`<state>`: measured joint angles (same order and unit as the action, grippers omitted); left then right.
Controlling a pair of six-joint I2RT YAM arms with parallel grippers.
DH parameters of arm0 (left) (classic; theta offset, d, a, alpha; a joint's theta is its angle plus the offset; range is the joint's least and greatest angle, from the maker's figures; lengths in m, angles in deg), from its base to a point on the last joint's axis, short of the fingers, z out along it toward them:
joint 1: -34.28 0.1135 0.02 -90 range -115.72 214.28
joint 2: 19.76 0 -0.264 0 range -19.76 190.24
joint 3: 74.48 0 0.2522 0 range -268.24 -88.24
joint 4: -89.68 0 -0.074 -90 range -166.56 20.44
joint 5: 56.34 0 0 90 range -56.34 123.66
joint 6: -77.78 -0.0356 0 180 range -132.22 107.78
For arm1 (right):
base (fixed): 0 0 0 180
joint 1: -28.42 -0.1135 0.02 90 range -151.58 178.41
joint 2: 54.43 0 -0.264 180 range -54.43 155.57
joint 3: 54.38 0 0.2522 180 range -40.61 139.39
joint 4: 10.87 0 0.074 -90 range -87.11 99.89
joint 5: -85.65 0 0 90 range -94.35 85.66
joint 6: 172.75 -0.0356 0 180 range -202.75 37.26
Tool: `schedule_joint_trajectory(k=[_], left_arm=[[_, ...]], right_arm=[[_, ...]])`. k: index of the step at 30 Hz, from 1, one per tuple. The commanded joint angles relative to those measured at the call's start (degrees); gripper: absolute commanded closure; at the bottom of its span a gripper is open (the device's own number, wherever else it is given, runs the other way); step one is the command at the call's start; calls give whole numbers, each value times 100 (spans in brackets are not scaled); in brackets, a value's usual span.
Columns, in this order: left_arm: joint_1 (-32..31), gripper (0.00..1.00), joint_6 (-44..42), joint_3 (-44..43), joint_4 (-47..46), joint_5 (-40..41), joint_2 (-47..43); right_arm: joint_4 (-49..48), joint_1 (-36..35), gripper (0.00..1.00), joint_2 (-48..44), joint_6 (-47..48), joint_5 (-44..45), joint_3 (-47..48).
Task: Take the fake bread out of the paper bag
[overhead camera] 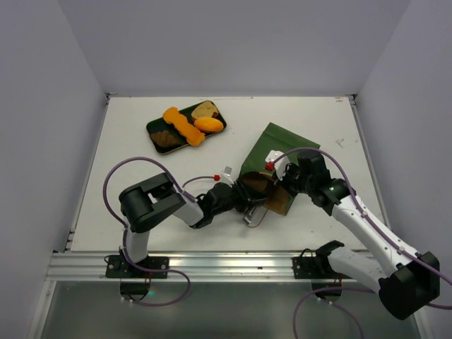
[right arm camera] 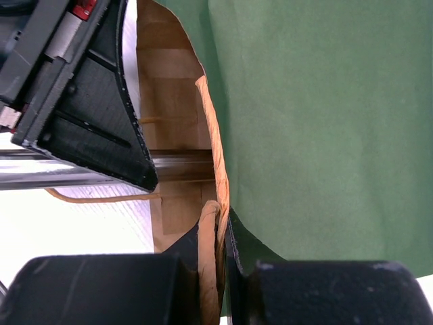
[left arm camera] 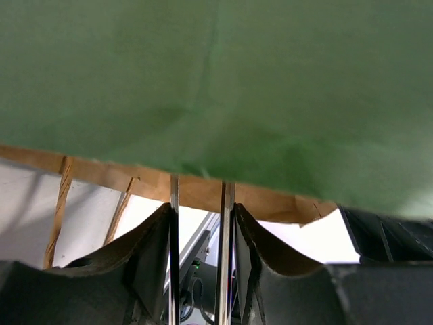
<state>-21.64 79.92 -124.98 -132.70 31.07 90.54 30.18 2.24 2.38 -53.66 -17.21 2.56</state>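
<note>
The paper bag (overhead camera: 282,147) lies on its side, dark green outside, its brown mouth (overhead camera: 277,200) facing the near edge. My right gripper (overhead camera: 281,174) is shut on the bag's upper rim and a string handle (right arm camera: 207,237), holding the mouth up. My left gripper (overhead camera: 248,200) is at the mouth, its fingers (left arm camera: 154,230) partly apart, holding metal tongs, just below the brown rim (left arm camera: 203,191). Fake bread lies on the dark green tray (overhead camera: 152,128): an orange twist (overhead camera: 183,126), an orange roll (overhead camera: 209,124), a brown slice (overhead camera: 205,109). The bag's inside is partly in view.
A small pale tag sits on my left arm, just left of the bag. A small grey mark shows on the white table to the right. The metal rail (overhead camera: 212,265) runs along the near edge, with grey walls on three sides.
</note>
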Motion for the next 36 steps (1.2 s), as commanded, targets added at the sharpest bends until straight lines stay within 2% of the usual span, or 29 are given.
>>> schedule_joint_trajectory(k=[1, 23, 36], left_arm=[[-24, 57, 85, -185, -292, 66, 88], [-24, 53, 621, -300, -406, -92, 369], [-7, 53, 621, -721, -310, -259, 589]], right_arm=[[-250, 25, 100, -101, -113, -217, 112], [-294, 42, 100, -180, -87, -340, 24], [-277, 42, 100, -241, -87, -427, -2]])
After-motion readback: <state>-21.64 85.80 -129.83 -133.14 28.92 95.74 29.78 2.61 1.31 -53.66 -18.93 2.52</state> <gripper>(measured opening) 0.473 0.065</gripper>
